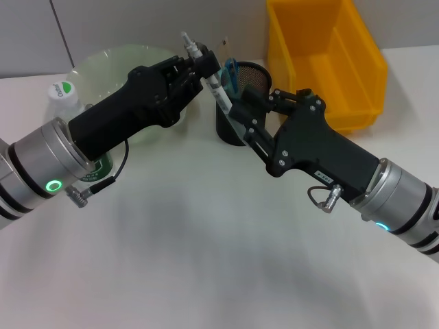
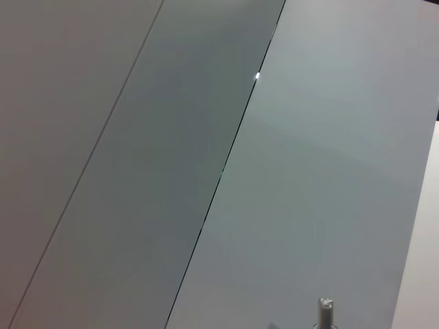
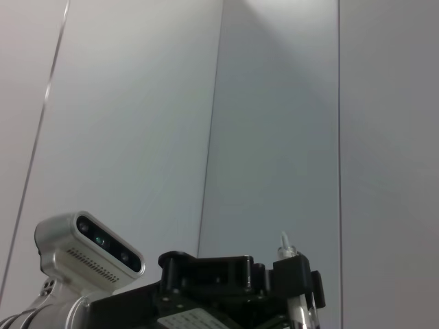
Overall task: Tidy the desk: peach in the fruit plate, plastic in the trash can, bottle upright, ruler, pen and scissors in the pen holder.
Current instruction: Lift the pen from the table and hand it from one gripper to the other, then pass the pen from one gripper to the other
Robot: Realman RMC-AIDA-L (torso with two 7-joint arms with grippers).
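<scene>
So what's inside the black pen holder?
Blue scissors handles poke out of the pen holder. The left gripper holds a pen slanted well above it. The arms cover the rest inside.

Pen holder (image 1: 241, 103) mid-desk; bin (image 1: 322, 62) just right of it, plate (image 1: 116, 65) left, bottle (image 1: 68, 103) before plate's left edge.

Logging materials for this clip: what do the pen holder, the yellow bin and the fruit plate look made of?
Pen holder: black metal mesh, judging by its see-through grid wall. Yellow bin: glossy moulded plastic, probably, with smooth thick walls. Fruit plate: translucent pale green, glass or plastic; the look leaves that open.
</scene>
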